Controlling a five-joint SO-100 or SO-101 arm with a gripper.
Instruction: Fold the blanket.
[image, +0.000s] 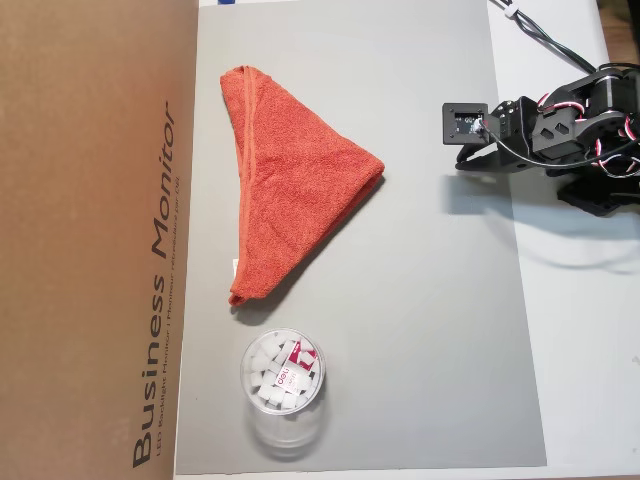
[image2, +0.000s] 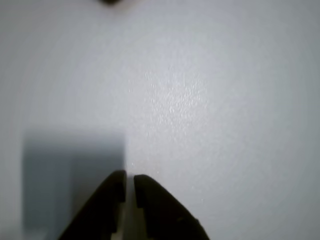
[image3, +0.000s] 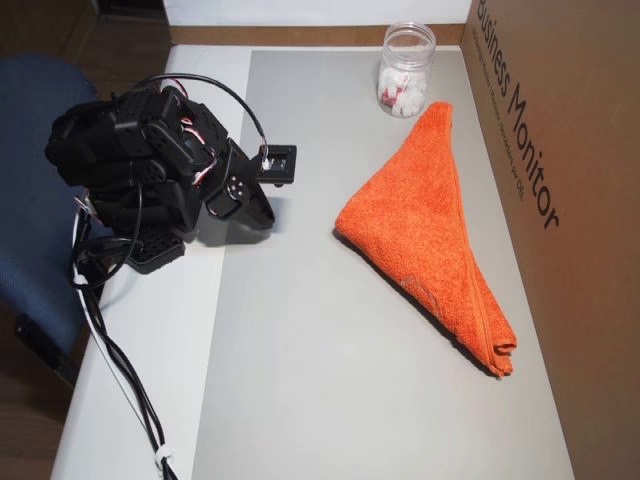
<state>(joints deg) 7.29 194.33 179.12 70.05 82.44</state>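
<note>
The blanket (image: 288, 195) is seen folded into a triangle on the grey mat (image: 420, 330), its long edge laid along the cardboard box (image: 90, 240), its apex pointed toward the arm (image: 570, 130). The gripper (image2: 129, 186) is nearly closed, with nothing held, well apart from the blanket.

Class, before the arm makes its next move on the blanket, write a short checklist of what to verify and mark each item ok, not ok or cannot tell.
1. Blanket already folded into a triangle: ok.
2. Gripper empty, its fingers nearly together over bare mat: ok.
3. Arm drawn back, apart from the blanket: ok.
4. Jar clear of the blanket: ok in one overhead view; in the other it stands close by the blanket's tip, touching or not cannot tell.
5. Box clear of the blanket's long edge: cannot tell.
</note>
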